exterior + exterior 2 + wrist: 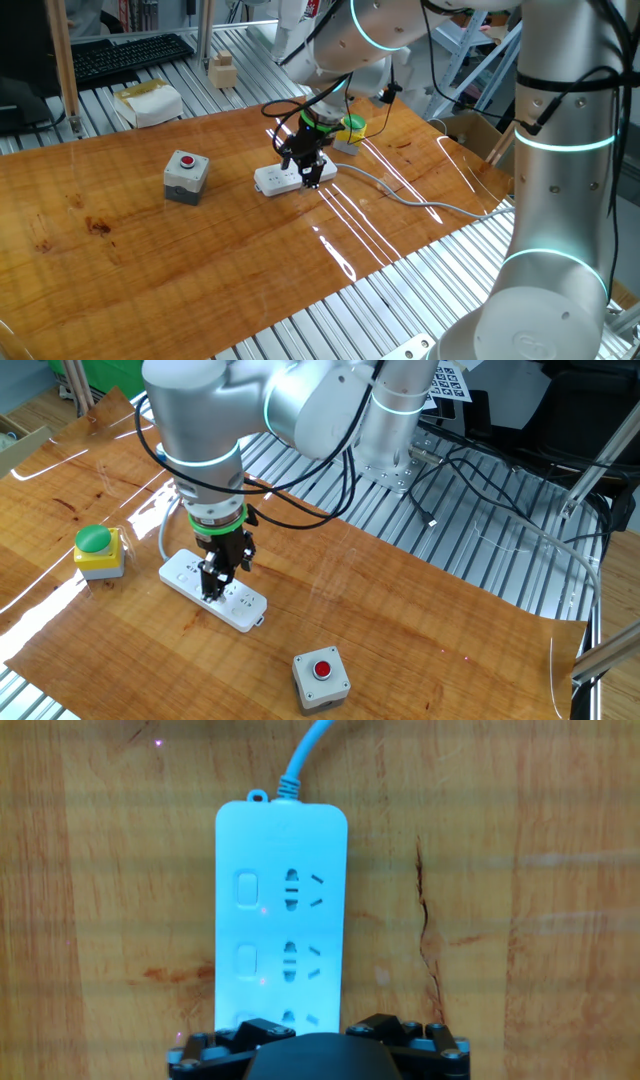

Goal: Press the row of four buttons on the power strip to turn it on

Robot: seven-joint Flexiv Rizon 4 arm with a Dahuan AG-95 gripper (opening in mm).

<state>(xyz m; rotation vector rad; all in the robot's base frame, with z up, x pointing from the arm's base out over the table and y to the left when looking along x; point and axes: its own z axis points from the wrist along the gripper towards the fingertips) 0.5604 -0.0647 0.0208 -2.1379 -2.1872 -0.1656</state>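
The power strip [283, 179] [213, 592] [280, 920] lies flat on the wooden table, a long white bar with its cable [305, 750] leaving the far end. In the hand view, two white buttons of the row [245, 888] [245, 958] show along its left side, each beside a socket. A third is half hidden by the hand's black body at the bottom edge. My gripper [304, 174] [213, 586] points straight down over the strip's middle, its tips at or just above the top face. The fingers stand apart with nothing between them.
A grey box with a red button [186, 175] [321, 678] sits apart from the strip. A yellow box with a green button [350, 128] [97, 550] stands near the cable end. The cable [420, 203] trails across the table. A white box [148, 102] and a keyboard [125, 55] lie behind.
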